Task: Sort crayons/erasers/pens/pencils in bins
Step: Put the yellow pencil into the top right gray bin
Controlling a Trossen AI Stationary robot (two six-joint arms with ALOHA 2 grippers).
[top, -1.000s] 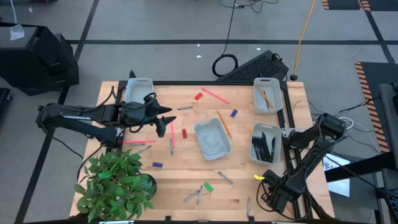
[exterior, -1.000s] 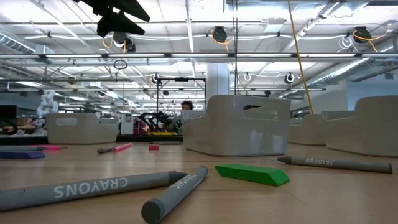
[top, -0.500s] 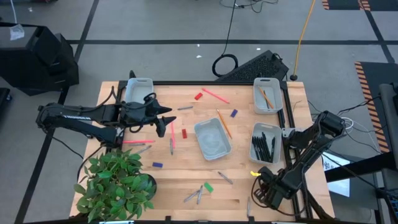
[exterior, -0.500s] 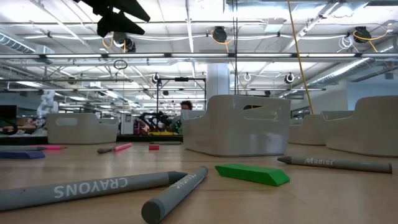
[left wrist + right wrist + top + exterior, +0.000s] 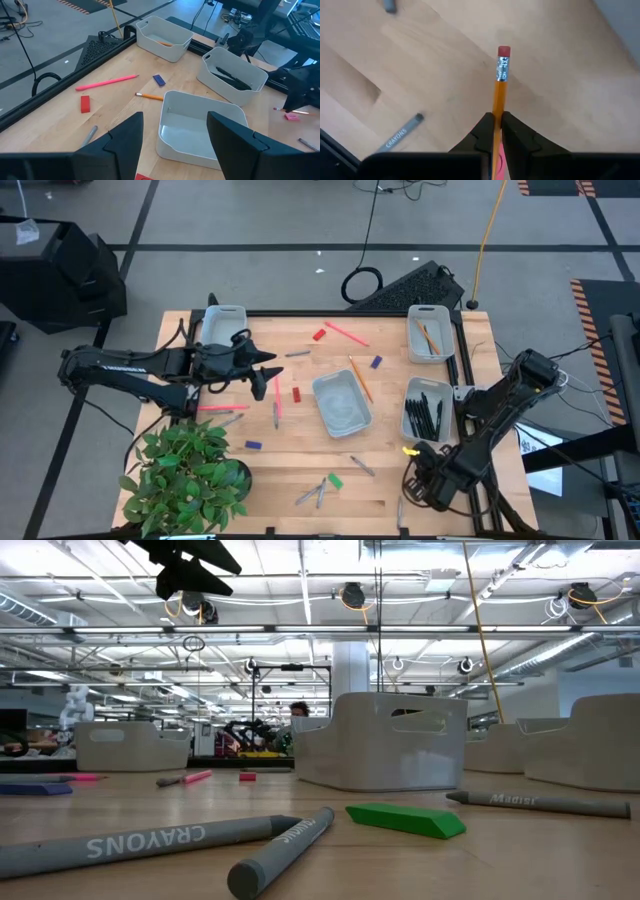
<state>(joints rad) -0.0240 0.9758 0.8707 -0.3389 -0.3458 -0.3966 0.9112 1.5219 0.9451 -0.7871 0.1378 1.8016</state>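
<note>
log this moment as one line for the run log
right hand: shut on orange pencil, near table's front edge | left hand: open, waiting over table's left side | center bin: empty

Orange pencil [image 5: 498, 95] with a red eraser tip; grey crayon [image 5: 399, 133]; green eraser [image 5: 406, 819]; pale grey-blue bins [image 5: 343, 402].

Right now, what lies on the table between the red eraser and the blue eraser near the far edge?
In the high view, a pink pencil lies slanted between the red eraser and the blue eraser; the left wrist view shows it too.
</note>
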